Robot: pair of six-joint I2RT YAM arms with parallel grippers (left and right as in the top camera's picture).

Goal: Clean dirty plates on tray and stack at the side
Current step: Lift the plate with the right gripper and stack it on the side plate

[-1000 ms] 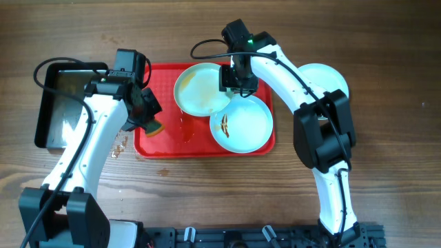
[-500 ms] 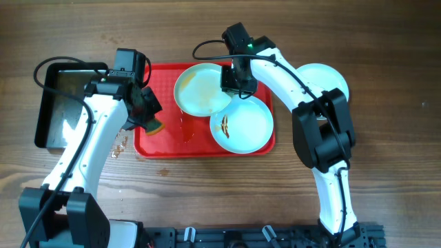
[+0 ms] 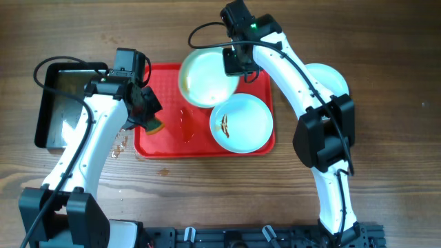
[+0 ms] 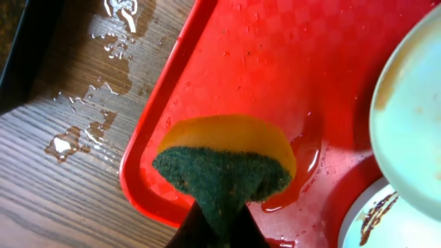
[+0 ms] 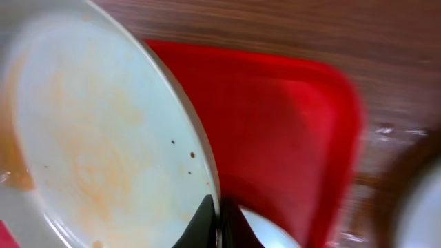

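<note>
While the right gripper [image 3: 236,62], jaws pinched shut on its rim, lifts a smeared plate [image 3: 205,79] off the tray, the left gripper [image 3: 147,114], jaws clamped on a sponge [image 4: 224,162], hovers over the tray [image 3: 162,79].

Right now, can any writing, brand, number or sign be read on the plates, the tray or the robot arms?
None: no readable text shows anywhere. The tray, plates, sponge, black pan, left arm and right arm bear no visible lettering; only a small green light glows.
</note>
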